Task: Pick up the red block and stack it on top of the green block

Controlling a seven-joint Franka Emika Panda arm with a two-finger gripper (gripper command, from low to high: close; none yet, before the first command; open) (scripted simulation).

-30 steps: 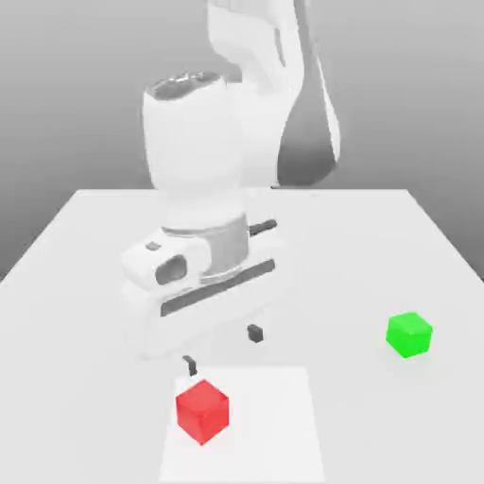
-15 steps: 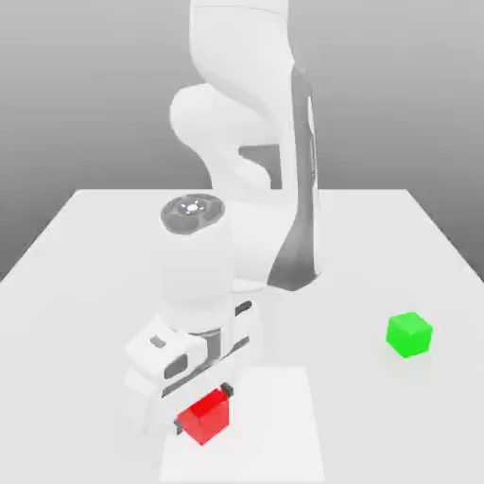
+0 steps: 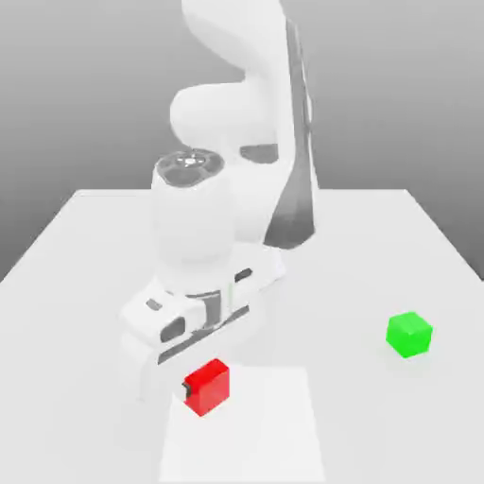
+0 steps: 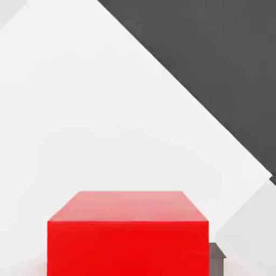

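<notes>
Bench point(image 3: 378, 246), white and flat, carries everything; a slightly brighter square patch point(image 3: 274, 425) lies on its near part in the exterior view. My arm point(image 3: 236, 123) rises from the far middle of the bench and bends down toward that patch, wrist housing tilted. My tool point(image 3: 206, 389) is closed on the red block point(image 3: 208, 386), one dark finger pad point(image 3: 186, 389) visible against the block's side toward the exterior view's left. Red block sits over the patch's far corner on the exterior view's left, gripped between the pads; I cannot tell whether it touches the surface. In the hand view the red block point(image 4: 128, 237) appears close to the camera with white bench point(image 4: 81, 108) behind it. Green block point(image 3: 409, 334) rests on the bench toward the exterior view's right, well apart from the red block and off the patch.
</notes>
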